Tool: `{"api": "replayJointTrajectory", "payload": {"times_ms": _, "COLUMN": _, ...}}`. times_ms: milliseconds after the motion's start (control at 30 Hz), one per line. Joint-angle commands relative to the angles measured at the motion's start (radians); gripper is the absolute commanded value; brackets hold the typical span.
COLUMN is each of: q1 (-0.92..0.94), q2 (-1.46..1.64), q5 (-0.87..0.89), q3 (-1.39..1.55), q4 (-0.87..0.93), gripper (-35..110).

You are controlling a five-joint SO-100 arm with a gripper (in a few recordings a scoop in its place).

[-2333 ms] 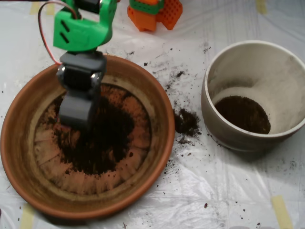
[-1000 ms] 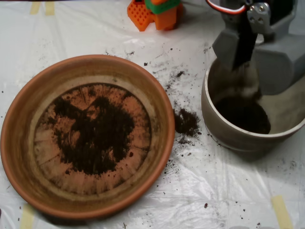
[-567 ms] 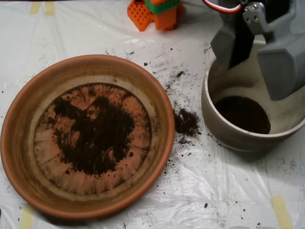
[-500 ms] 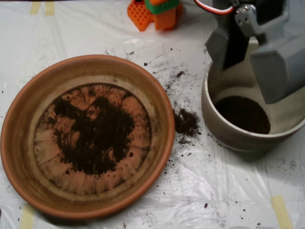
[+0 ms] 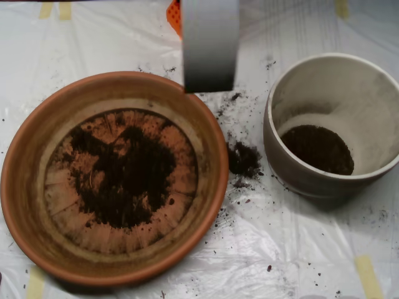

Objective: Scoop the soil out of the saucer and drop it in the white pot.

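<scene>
Scoop (image 5: 209,47) has left the white pot (image 5: 293,168), now a grey blur above the saucer (image 5: 212,187) rim. Soil (image 5: 121,174) patch in saucer unchanged; more soil lies in the pot, spilled clump (image 5: 243,159) between.

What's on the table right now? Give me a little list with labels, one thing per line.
saucer: wide terracotta dish on the left
soil: dark patch spread over the saucer's floor
white pot: on the right, a layer of soil at its bottom
spilled soil: small clump on the plastic sheet between saucer and pot, specks scattered around
scoop: blurred grey shape at top centre, over the saucer's far rim
table cover: white plastic sheet, taped down
</scene>
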Motion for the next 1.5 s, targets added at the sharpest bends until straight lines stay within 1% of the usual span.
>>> {"api": "replayJointTrajectory", "payload": {"times_ms": 0, "q1": 0.141, "q2": 0.144, "q5": 0.006, "q3": 0.244, "q4": -0.126, "gripper": 40}}
{"api": "replayJointTrajectory", "payload": {"times_ms": 133, "q1": 0.244, "q2": 0.158, "q5": 0.005, "q3": 0.483, "q4": -0.262, "gripper": 40}}
{"api": "replayJointTrajectory", "payload": {"times_ms": 233, "q1": 0.275, "q2": 0.149, "q5": -0.018, "q3": 0.617, "q4": -0.356, "gripper": 40}}
{"api": "replayJointTrajectory", "payload": {"times_ms": 500, "q1": 0.368, "q2": 0.077, "q5": -0.069, "q3": 0.79, "q4": -0.535, "gripper": 41}}
{"api": "replayJointTrajectory", "payload": {"times_ms": 667, "q1": 0.407, "q2": -0.071, "q5": -0.069, "q3": 0.736, "q4": -0.592, "gripper": 41}}
{"api": "replayJointTrajectory", "payload": {"times_ms": 1000, "q1": 0.38, "q2": -0.414, "q5": -0.04, "q3": 0.494, "q4": -0.56, "gripper": 42}}
{"api": "replayJointTrajectory", "payload": {"times_ms": 1467, "q1": 0.36, "q2": -0.604, "q5": -0.031, "q3": 0.281, "q4": -0.531, "gripper": 41}}
